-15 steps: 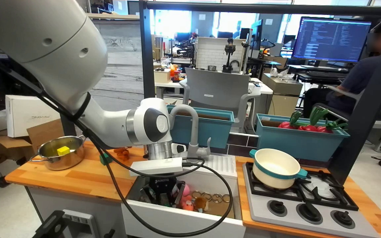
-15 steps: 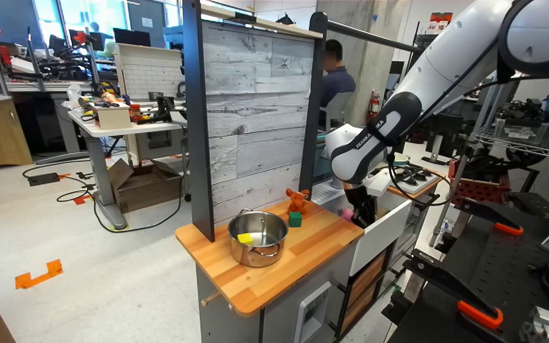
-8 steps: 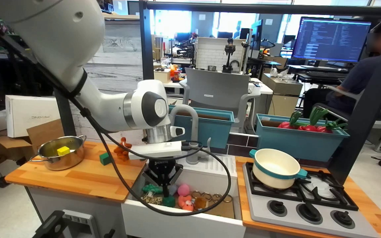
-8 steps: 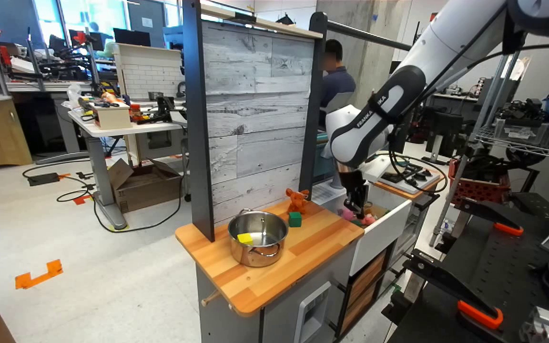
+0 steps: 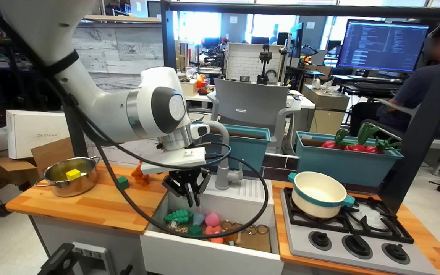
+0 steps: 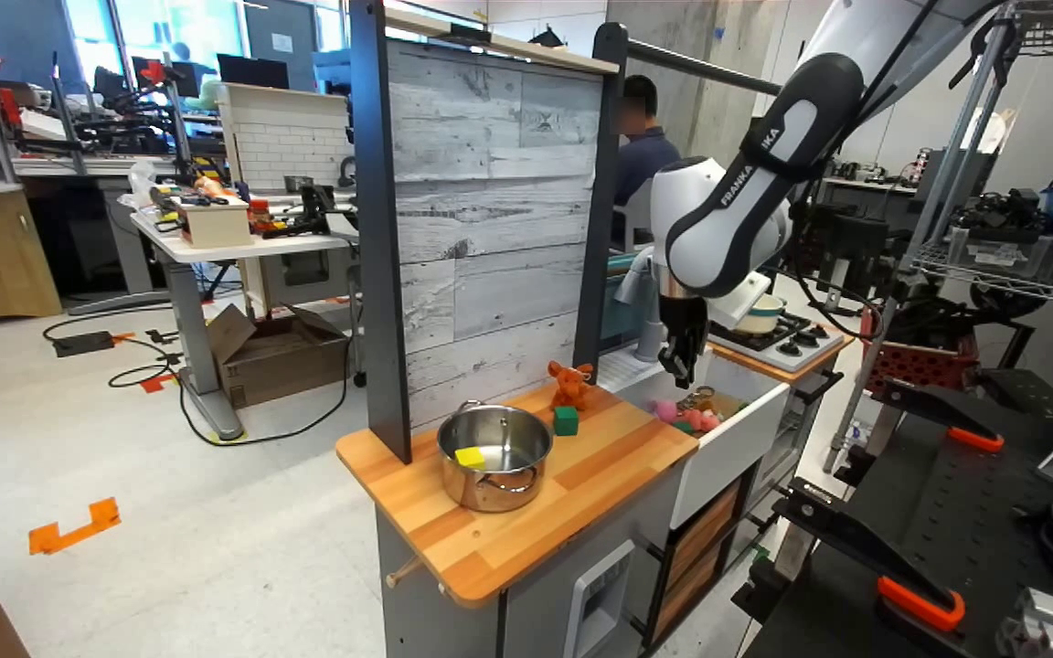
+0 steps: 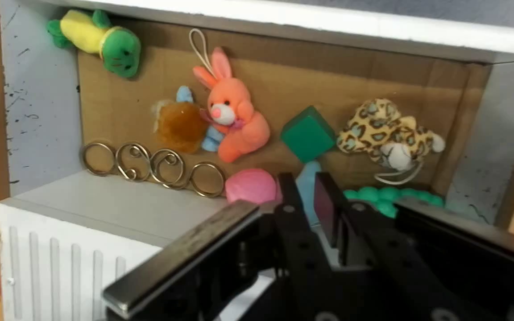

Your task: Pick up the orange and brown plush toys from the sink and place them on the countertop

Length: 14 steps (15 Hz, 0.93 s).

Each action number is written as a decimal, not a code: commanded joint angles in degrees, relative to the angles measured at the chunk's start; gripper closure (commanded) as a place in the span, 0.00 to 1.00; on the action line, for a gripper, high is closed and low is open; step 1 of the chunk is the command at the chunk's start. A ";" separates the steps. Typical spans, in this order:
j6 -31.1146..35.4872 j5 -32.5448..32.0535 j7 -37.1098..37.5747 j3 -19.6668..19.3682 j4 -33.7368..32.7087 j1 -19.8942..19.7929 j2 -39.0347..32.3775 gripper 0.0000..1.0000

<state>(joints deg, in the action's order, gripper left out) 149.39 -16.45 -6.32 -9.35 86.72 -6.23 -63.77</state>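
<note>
orange plush rabbit lies in the sink, up against a brown plush toy with light blue bits at its edges. the gripper hangs above the sink, pointing down, its jaws a narrow gap apart and holding nothing. in the wrist view a light blue thing shows through that gap, down in the sink. near the rabbit lie a pink toy and a green block, and just past the block a spotted toy. a bumpy green toy lies at the end by the wooden countertop. four metal rings line the back wall, and a green and yellow toy rests in the front corner by the stove. on that countertop, in both exterior views, a deep orange plush toy sits just beside a second green block, near a steel pot with a yellow block in it
</note>
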 commanded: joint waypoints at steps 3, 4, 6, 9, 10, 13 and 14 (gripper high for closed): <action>15.28 -0.85 16.68 -13.14 2.97 11.20 -6.87 0.37; 12.54 0.29 16.24 -12.53 2.19 10.99 -7.71 0.30; 6.21 1.75 12.93 -9.22 0.40 8.70 -8.41 0.15; -3.95 2.72 5.32 -3.55 -3.29 3.58 -8.63 0.00; -6.87 2.90 3.71 -2.72 -5.01 2.54 -9.15 0.00; -13.28 3.32 3.82 -2.52 -10.83 0.90 -10.94 0.00; -13.79 3.26 5.58 -3.33 -12.70 1.00 -11.71 0.00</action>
<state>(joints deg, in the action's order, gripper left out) 139.88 -14.47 -1.25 -12.32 81.12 -4.14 -72.39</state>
